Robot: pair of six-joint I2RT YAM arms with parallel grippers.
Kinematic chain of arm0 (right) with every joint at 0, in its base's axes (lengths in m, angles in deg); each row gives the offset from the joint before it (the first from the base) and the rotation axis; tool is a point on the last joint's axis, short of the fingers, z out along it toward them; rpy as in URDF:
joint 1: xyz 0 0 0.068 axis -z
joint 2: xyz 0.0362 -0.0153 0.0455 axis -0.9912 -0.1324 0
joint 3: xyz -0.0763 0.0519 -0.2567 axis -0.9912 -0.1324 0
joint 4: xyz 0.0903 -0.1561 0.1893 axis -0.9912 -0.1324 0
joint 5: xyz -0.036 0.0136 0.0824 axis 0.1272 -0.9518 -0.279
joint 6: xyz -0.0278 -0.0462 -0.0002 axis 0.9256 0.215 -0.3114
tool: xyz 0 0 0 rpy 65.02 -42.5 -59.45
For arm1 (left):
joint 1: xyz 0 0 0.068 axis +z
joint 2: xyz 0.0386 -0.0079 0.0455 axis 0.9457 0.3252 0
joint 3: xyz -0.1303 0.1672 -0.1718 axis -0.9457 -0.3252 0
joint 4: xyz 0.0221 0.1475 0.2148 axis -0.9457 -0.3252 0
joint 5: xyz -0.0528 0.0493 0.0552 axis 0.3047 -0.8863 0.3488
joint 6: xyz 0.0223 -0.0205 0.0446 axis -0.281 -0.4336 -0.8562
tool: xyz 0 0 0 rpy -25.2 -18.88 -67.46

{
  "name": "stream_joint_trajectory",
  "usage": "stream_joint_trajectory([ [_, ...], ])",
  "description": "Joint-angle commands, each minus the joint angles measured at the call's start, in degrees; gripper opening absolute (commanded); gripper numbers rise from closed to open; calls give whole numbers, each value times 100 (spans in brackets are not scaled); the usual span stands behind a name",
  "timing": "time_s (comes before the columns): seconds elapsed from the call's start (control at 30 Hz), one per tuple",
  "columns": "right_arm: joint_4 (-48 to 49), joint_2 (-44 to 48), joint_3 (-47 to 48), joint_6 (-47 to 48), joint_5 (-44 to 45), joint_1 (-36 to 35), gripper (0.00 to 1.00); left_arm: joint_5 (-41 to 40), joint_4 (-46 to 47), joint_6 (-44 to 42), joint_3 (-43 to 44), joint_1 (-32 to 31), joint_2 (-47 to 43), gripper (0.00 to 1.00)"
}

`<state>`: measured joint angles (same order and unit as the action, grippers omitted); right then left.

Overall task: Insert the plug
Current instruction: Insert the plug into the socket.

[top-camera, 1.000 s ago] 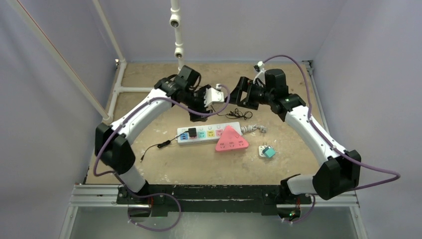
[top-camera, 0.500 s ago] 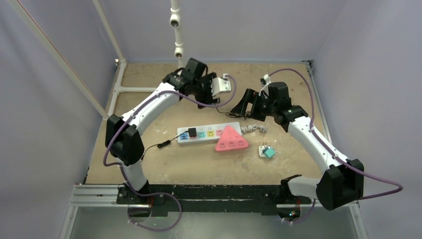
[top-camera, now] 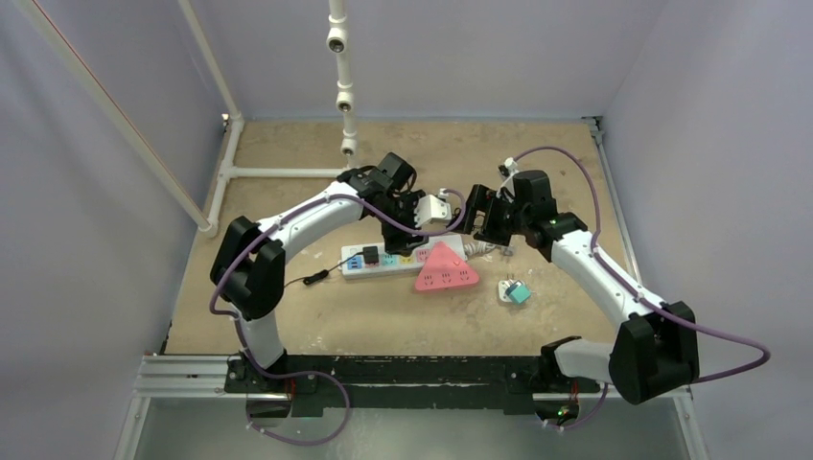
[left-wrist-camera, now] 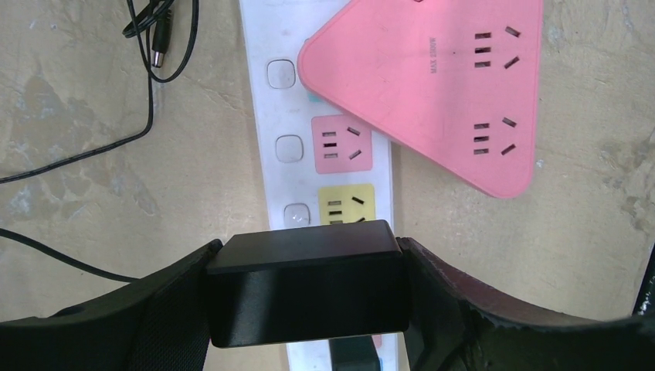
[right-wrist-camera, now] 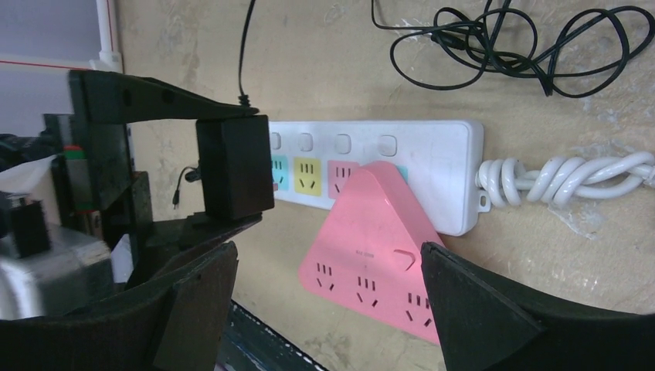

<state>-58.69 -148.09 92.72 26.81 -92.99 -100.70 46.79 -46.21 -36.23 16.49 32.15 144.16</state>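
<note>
My left gripper is shut on a black block-shaped plug and holds it just above the white power strip, over its yellow socket. In the right wrist view the held plug hangs above the strip's left half. In the top view my left gripper sits over the strip. My right gripper is open and empty, hovering near the strip's right end. A pink triangular adapter sits on the strip's right part.
A second black plug sits in the strip's left end, with a thin black cable. A coiled black cable lies behind the strip; the strip's white cord is bundled at its right. A white and teal plug lies front right.
My left arm swung from the back of the table forward and down, bringing the plug over the strip. My right gripper came down and closer to the strip's right end.
</note>
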Motion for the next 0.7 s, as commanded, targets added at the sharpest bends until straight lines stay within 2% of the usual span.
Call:
stream_joint_trajectory([
  [0.0, 345, -9, -85, 33, -116, 38, 90, 229, 249, 39, 114, 28, 199, 0],
  [0.67, 364, -111, -115, 121, -294, 93, 89, 225, 336, -180, 292, 29, 579, 0],
])
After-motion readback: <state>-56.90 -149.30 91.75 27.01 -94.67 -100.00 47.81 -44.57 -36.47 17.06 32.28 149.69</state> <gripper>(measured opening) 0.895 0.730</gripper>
